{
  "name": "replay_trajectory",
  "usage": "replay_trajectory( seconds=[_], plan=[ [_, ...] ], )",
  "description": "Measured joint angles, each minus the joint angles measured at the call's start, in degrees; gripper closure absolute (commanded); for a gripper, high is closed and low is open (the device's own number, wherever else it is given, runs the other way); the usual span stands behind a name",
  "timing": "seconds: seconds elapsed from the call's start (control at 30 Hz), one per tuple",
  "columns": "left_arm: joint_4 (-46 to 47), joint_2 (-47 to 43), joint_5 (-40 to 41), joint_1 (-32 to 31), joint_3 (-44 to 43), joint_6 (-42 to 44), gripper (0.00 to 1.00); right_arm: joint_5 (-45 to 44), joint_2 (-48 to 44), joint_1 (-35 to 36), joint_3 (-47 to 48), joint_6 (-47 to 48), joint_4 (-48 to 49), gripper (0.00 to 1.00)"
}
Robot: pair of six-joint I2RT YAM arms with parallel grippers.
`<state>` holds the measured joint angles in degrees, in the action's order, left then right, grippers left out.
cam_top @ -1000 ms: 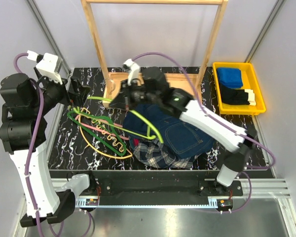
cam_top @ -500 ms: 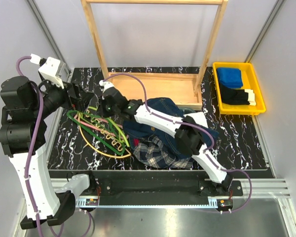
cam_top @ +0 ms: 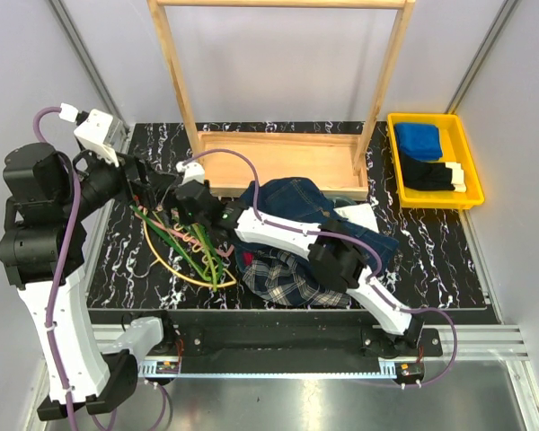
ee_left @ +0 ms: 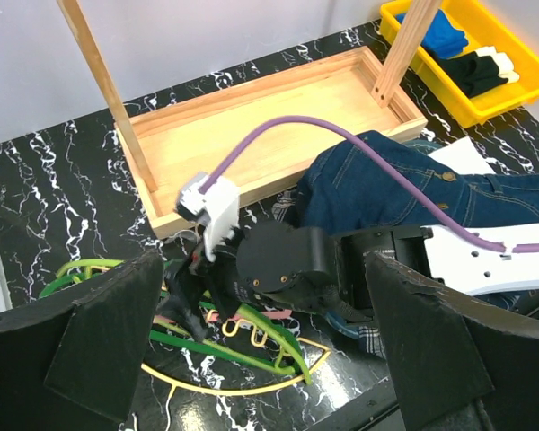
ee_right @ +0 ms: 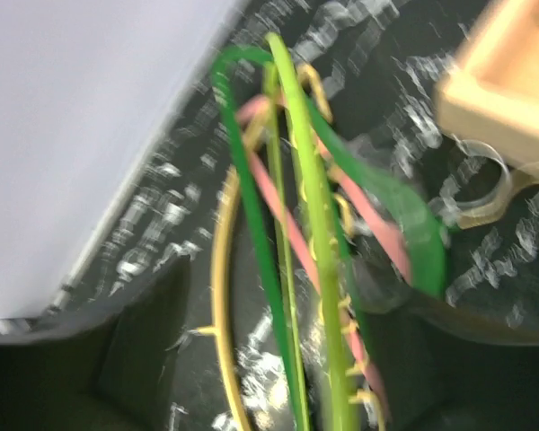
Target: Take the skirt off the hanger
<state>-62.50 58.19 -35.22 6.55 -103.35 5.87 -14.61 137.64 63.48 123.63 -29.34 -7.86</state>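
Note:
The plaid skirt [cam_top: 283, 280] lies crumpled near the table's front edge, partly under a denim garment [cam_top: 316, 220]. The dark green hanger [cam_top: 190, 254] lies bare in a heap of hangers just left of the skirt, and also shows in the right wrist view [ee_right: 256, 242]. My right gripper [cam_top: 178, 215] reaches left over that heap. In its wrist view it [ee_right: 278, 377] is open, and the hangers run between its fingers without being pinched. My left gripper [cam_top: 153, 187] hovers at the heap's far left, open and empty [ee_left: 269, 359].
The heap also holds a lime-green hanger [ee_right: 314, 206], a pale yellow hanger [cam_top: 175, 274] and a pink one [ee_right: 283, 224]. A wooden rack with a tray base [cam_top: 278, 154] stands behind. A yellow bin [cam_top: 472, 171] of folded cloth sits at the back right.
My right arm swung left from above the denim with the lime-green hanger, came down on the hanger heap and opened, leaving the hanger there. The left gripper shifted slightly right.

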Motion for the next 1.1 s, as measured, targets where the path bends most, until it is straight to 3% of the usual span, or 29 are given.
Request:
replay_trajectory(
  seconds=[0.17,0.27,0.43,0.7,0.83,0.97,1.1],
  plan=[
    [0.0,0.07,-0.72,0.0,0.0,-0.04,0.01,-2.25,-6.05,-0.13,-11.5,1.79,-1.57,0.0],
    [0.04,0.35,-1.03,0.0,0.02,-0.13,0.01,-2.93,-11.54,-0.13,-13.81,4.0,-5.53,0.0],
    [0.68,0.42,-1.03,0.0,2.43,-0.17,0.01,-6.99,-30.53,-0.13,-16.63,6.71,-14.01,0.0],
    [1.01,0.96,-0.52,0.0,2.73,-0.44,0.01,-14.27,-61.2,-0.13,-5.97,6.12,-33.38,0.0],
    [1.51,0.85,-0.59,0.0,2.86,-1.62,0.01,-15.52,-73.61,-0.17,-5.27,4.63,-40.89,0.0],
    [2.49,0.85,-0.46,0.02,4.66,-2.8,0.01,-15.98,-77.35,-0.17,-7.23,2.21,-44.85,0.0],
    [2.75,1.25,-0.2,0.02,6.05,-3.26,0.01,-15.78,-73.61,-0.17,-9.35,0.96,-48.74,0.0]
  ],
)
